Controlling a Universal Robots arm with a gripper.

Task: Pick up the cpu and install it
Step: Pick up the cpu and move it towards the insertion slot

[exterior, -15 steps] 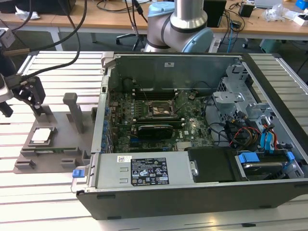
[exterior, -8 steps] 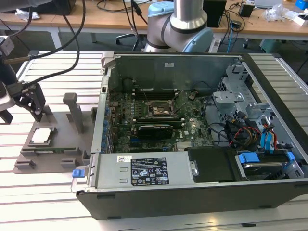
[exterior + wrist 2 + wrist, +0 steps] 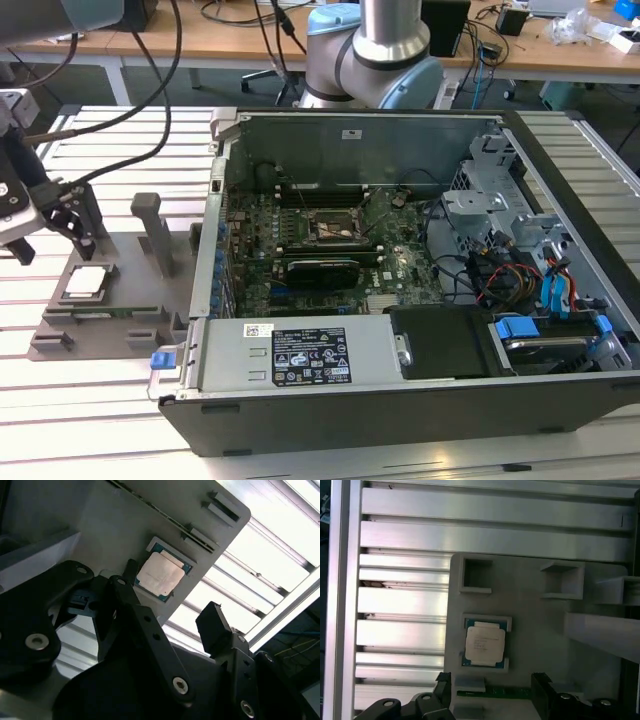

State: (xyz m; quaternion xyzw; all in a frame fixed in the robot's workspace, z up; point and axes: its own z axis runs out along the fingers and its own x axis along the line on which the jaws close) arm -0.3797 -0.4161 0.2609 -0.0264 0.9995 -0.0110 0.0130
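Hand [image 3: 55, 240] hangs open and empty above the cpu [image 3: 85, 283], which lies flat in its recess on the grey holder plate [image 3: 120, 287] at the exterior view's lower left. Light, stiff and probably delicate underneath, it is best pinched by its opposite thin edges.

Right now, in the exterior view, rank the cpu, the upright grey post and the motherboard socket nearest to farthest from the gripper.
1. cpu, below the gripper.
2. upright grey post, toward the exterior view's right.
3. motherboard socket, inside the case.
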